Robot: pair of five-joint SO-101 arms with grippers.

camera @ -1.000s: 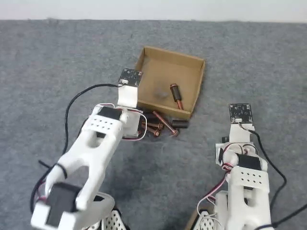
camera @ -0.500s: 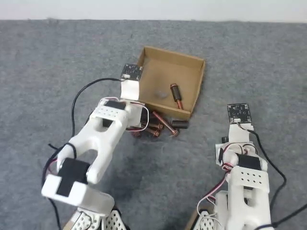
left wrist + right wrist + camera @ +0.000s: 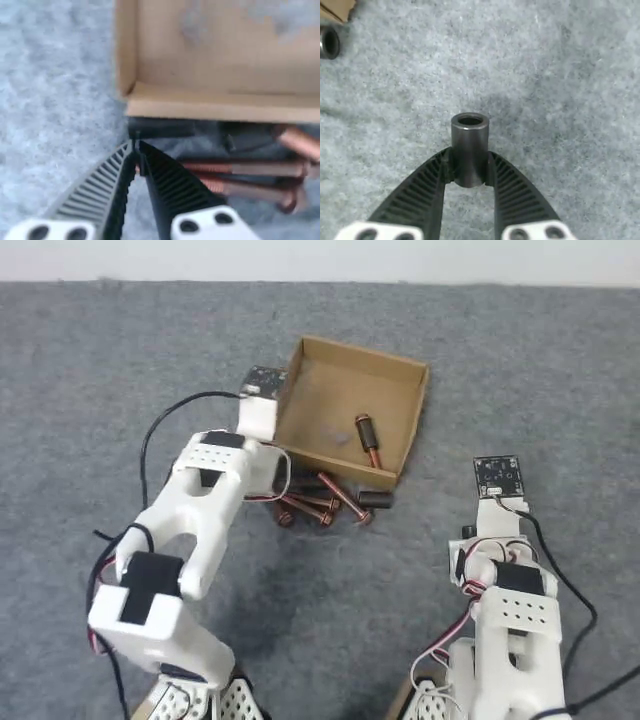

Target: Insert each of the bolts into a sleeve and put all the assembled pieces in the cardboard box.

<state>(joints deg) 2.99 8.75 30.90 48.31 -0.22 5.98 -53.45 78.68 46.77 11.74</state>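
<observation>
The right pincer grasps an upright sleeve at mid-frame, with no bolt in it yet. The left pincer is clenched beside the cardboard box, over loose bolts. One assembled piece lies boxed. By my reckoning, most remains, including a spare sleeve.

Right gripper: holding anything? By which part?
Yes. The right gripper is clamped on a sleeve, gripping the sides of the end nearest the wrist. The sleeve's open end sticks out past the fingertips.
</observation>
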